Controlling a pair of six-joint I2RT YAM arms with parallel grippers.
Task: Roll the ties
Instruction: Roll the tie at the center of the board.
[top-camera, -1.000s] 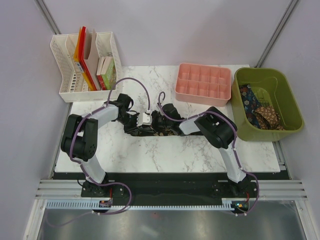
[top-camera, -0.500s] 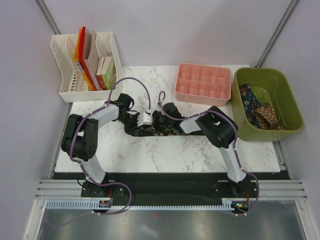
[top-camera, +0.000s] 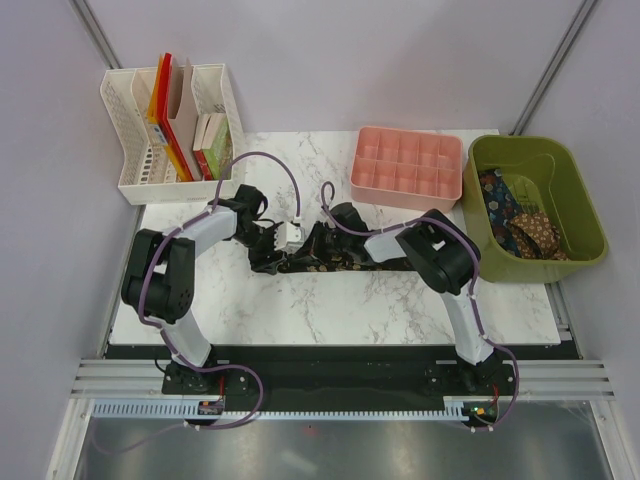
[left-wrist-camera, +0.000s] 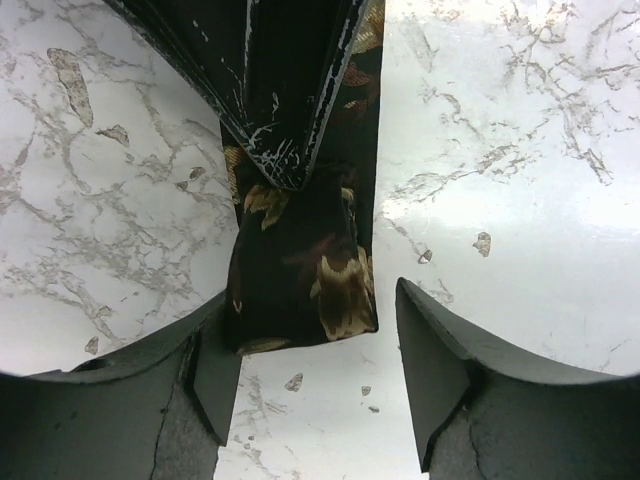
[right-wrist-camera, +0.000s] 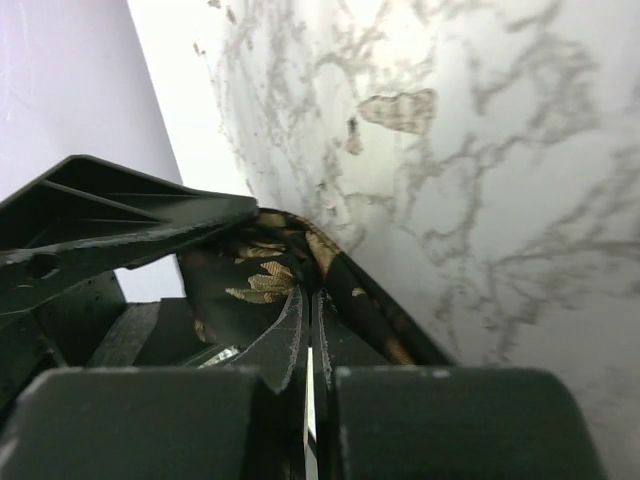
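Pink tray (top-camera: 407, 165) sits behind, green bin (top-camera: 555, 175) at right with other ties (top-camera: 522, 225) inside, white rack (top-camera: 125, 120) back left. Tie (top-camera: 340, 262) lies mid table (top-camera: 300, 310) between both grippers, arms covering much of it. Left gripper (left-wrist-camera: 312, 300) has jaws apart, tie end between them, against one finger. Right gripper (right-wrist-camera: 310, 340) has jaws together, pinching tie fabric. Wrist views crop the tie. A dark shape overlaps its upper part, can't tell what.

Pink tray (top-camera: 405, 195) beside green bin (top-camera: 520, 268); white rack (top-camera: 125, 110) holds perhaps 4 books (top-camera: 175, 115).
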